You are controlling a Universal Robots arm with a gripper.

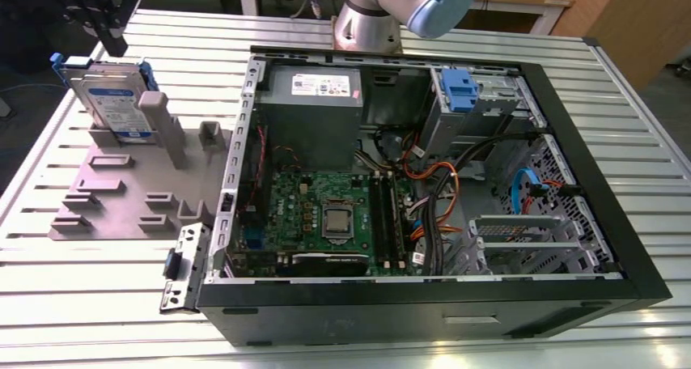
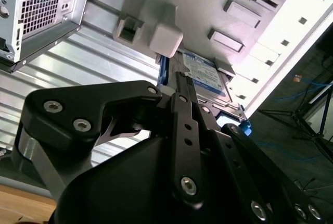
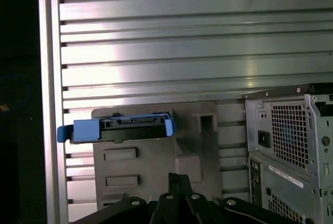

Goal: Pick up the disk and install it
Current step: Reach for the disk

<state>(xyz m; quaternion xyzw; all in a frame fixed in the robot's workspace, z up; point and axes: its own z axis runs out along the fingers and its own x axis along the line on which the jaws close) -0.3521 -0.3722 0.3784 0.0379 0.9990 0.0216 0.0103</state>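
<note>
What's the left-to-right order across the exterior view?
disk → grey power supply box → blue latch piece → black case wall. The grey fixture overlaps the disk, so it is left out.

A flat silver-grey disk (image 1: 108, 102) with a blue plastic frame stands upright in a grey plastic holder (image 1: 108, 199) at the exterior view's left. The black gripper (image 1: 112, 47) hangs just above it. Beside the holder lies a big open black computer case (image 1: 588, 191) with a green board (image 1: 324, 211) inside, on a silver metal table (image 1: 637, 110).
</note>
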